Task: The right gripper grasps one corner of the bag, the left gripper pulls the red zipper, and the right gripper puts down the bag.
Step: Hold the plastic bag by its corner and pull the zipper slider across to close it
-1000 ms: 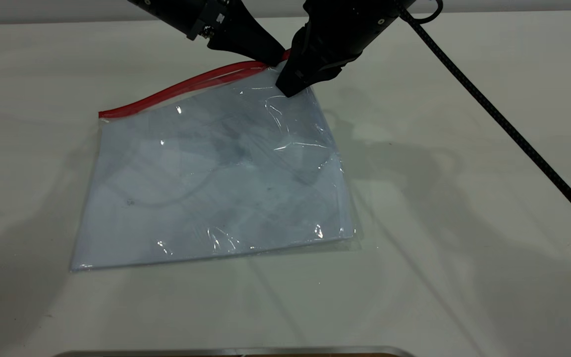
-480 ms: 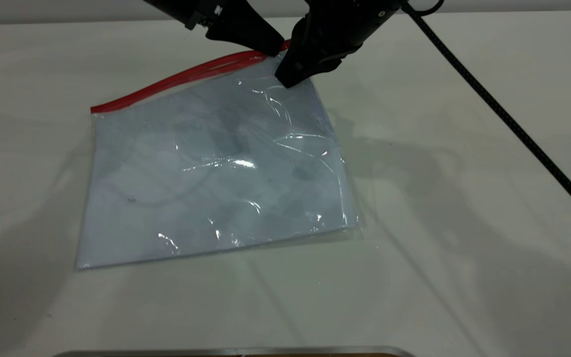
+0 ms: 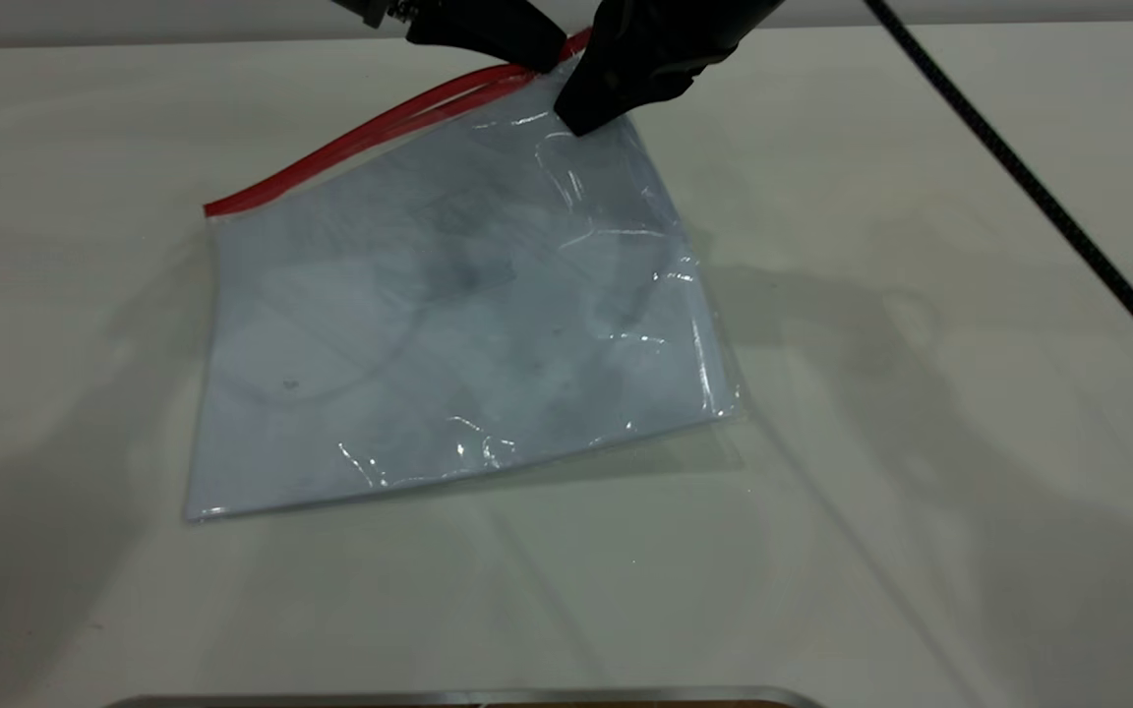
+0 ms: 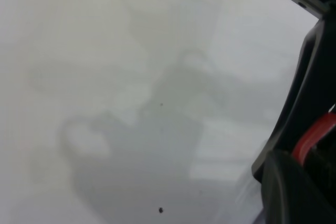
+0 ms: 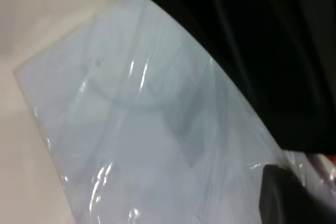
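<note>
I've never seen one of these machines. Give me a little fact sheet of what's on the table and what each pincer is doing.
bag: clear pouch with white sheets inside, far right corner lifted, near left corner on the table
red zipper: runs along the bag's far edge
right pincer: shut on the bag's raised corner
left pincer: shut on the red zipper, next to the right pincer
cable: black, trailing across the table's right side

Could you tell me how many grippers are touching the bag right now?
2. The right gripper grips the bag's raised far corner; the left gripper sits beside it on the red zipper. Contact points are partly hidden.
</note>
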{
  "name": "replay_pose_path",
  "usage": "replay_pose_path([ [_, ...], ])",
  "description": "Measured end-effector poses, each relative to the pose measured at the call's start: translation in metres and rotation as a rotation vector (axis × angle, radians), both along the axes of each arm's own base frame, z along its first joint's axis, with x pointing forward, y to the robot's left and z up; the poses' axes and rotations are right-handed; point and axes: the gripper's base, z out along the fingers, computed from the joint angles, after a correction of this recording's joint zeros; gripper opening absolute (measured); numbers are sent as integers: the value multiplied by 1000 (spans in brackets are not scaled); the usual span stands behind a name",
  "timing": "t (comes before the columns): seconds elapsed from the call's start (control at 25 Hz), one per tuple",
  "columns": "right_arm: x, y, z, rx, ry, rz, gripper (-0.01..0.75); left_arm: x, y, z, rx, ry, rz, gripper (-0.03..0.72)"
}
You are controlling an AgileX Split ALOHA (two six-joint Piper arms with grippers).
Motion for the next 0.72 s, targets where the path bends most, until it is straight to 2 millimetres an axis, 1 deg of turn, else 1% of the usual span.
replay_pose_path([
  [0.2,2,-5,2,19,16,-9,35,2,6,1,-12,7,11,72],
  [0.32,7,-17,5,-6,-5,-17,35,10,29,-4,46,-18,54,53],
  [0.4,9,-21,9,-11,-24,-28,35,13,38,-5,61,-24,76,51],
  [0.56,9,-21,17,-6,-43,-28,35,14,43,-5,62,-26,84,51],
  [0.72,8,-20,18,-1,-36,-18,35,15,42,-3,32,-13,98,55],
])
